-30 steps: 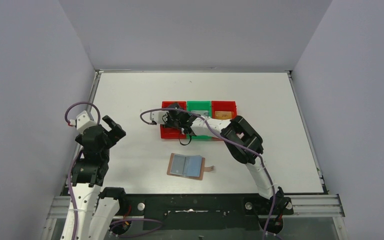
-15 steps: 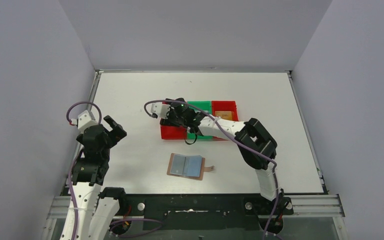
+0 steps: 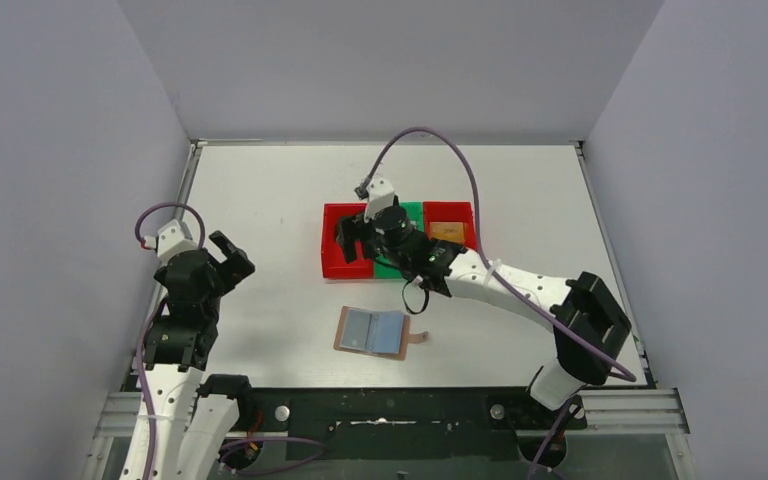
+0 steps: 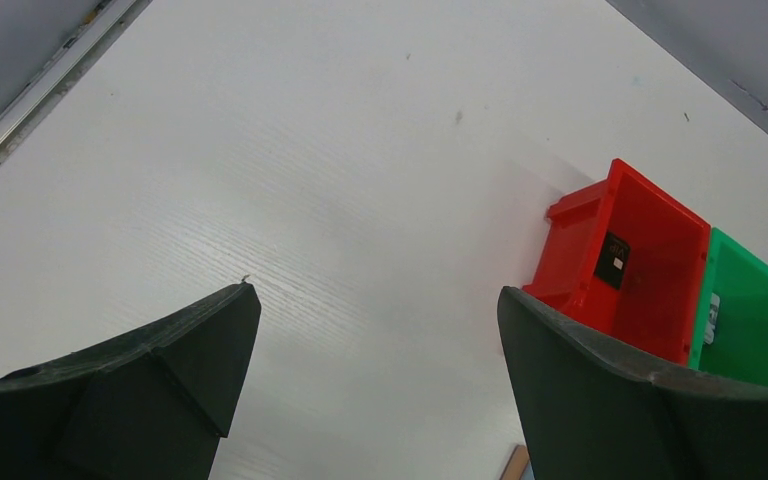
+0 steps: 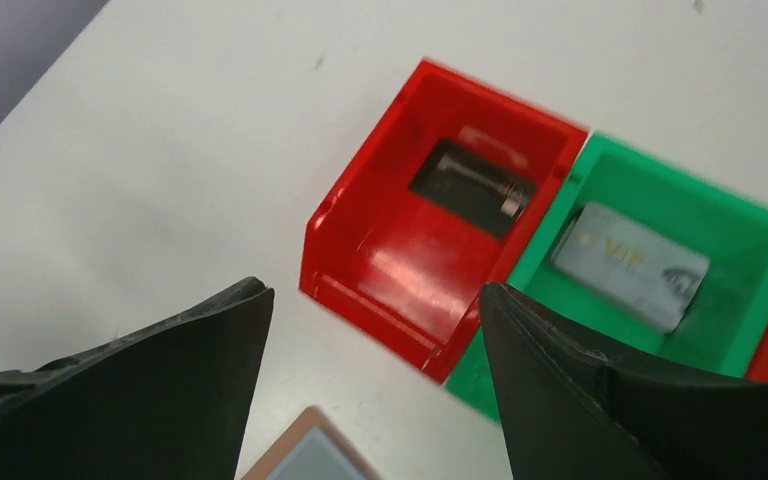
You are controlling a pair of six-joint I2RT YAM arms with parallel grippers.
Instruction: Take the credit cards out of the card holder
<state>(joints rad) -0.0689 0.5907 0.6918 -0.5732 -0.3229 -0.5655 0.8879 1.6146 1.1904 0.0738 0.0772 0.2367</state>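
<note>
- White table (image 3: 260, 190): card holder (image 3: 372, 331) is laid open near the front edge, apart from the bins (image 3: 338, 266)
- Credit cards (image 5: 628, 263) are seen inside them
- Right gripper (image 5: 372, 292) is held spread above; left gripper (image 4: 375, 300) spread, well aside

The tabletop (image 3: 260, 200) is seen in plain white. Three bins are set in a row near its middle. The bin toward the left edge (image 3: 330, 240) is red, the middle bin (image 3: 412, 212) is green, and the bin toward the right edge (image 3: 448, 209) is red.

A black card (image 5: 472, 187) is seen in the first bin, and a silver-grey card (image 5: 628, 264) with pale yellow lettering in the green one. A gold-orange card (image 3: 447, 231) is seen in the last bin.

The wallet (image 3: 373, 330), closer to the near edge, is tan-brown at its border and strap, with pale blue pockets inside.

The left arm (image 3: 182, 330) and the right arm (image 3: 505, 283) are coloured white and black, and the cable (image 3: 430, 135) is purple. The left gripper (image 4: 377, 292) and the right gripper (image 5: 375, 290) are black.
</note>
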